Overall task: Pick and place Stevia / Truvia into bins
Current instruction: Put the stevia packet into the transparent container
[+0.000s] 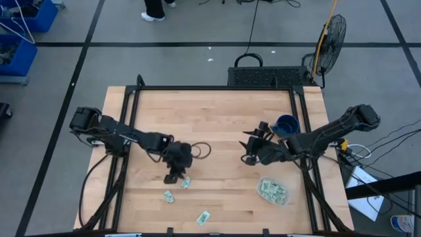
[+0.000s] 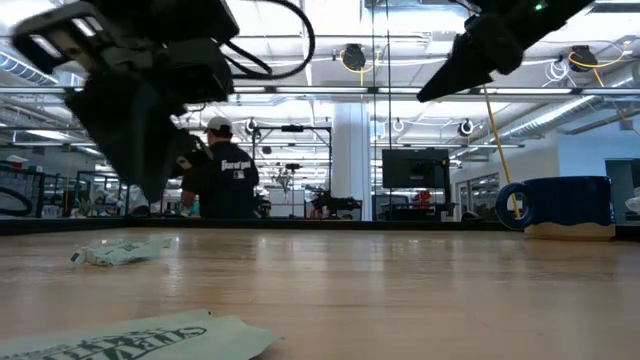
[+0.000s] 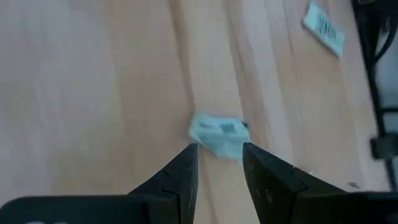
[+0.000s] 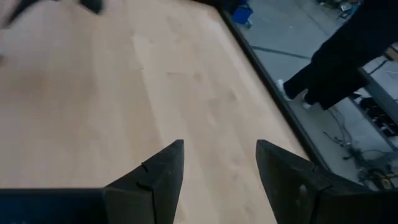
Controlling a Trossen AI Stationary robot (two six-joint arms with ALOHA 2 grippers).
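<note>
Grey floor (image 1: 197,66) with dark seam lines is surrounding the light wooden table (image 1: 217,112). Black pedestal fan beside a yellow cord (image 1: 329,36) is standing off the far right corner, black crate-like unit (image 1: 270,76) sitting behind the far edge. Blue bins (image 1: 20,39) are stacking far left. Person in dark shirt and white cap (image 2: 225,170) is standing with their back turned under bright ceiling lights (image 2: 330,50); dark monitor (image 2: 415,168) is showing behind.
</note>
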